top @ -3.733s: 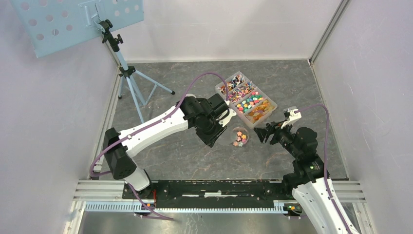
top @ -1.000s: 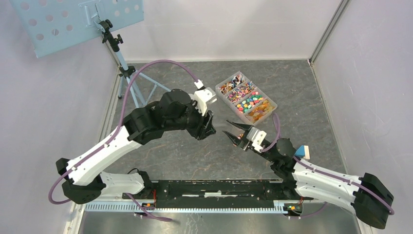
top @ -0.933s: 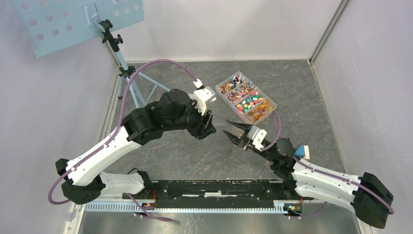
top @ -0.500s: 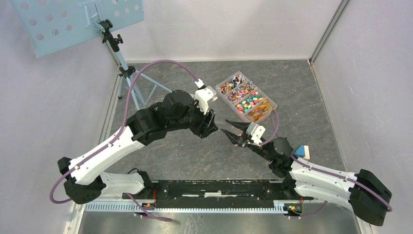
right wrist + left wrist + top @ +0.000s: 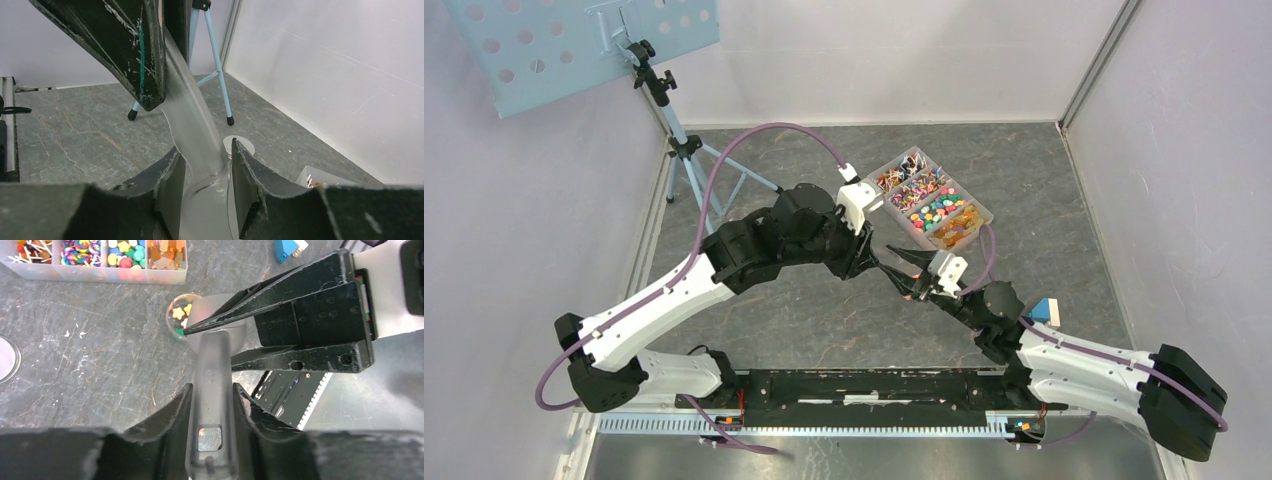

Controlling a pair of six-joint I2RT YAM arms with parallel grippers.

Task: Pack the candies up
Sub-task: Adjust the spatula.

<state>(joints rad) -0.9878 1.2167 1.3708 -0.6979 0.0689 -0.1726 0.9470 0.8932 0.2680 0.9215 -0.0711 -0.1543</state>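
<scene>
The candies (image 5: 932, 203) fill a clear divided box (image 5: 980, 214) at the back; it also shows in the left wrist view (image 5: 100, 274). A small round clear cup (image 5: 176, 315) holds a few candies. In the top view my right gripper hides it. My left gripper (image 5: 212, 390) is shut on the handle of a grey scoop (image 5: 215, 365). The scoop's bowl hangs over the cup. My right gripper (image 5: 205, 147) is shut on the scoop (image 5: 192, 120). The two grippers meet tip to tip, left (image 5: 869, 262) and right (image 5: 902, 272).
A grey round lid disc (image 5: 6, 357) lies on the table left of the cup, and also shows in the right wrist view (image 5: 245, 146). A small blue block (image 5: 1044, 310) sits by the right arm. A tripod (image 5: 686, 160) with a perforated board (image 5: 574, 40) stands at the back left.
My left gripper has risen with the scoop. The right arm reached left over the cup. The scoop now lies between the right fingers.
</scene>
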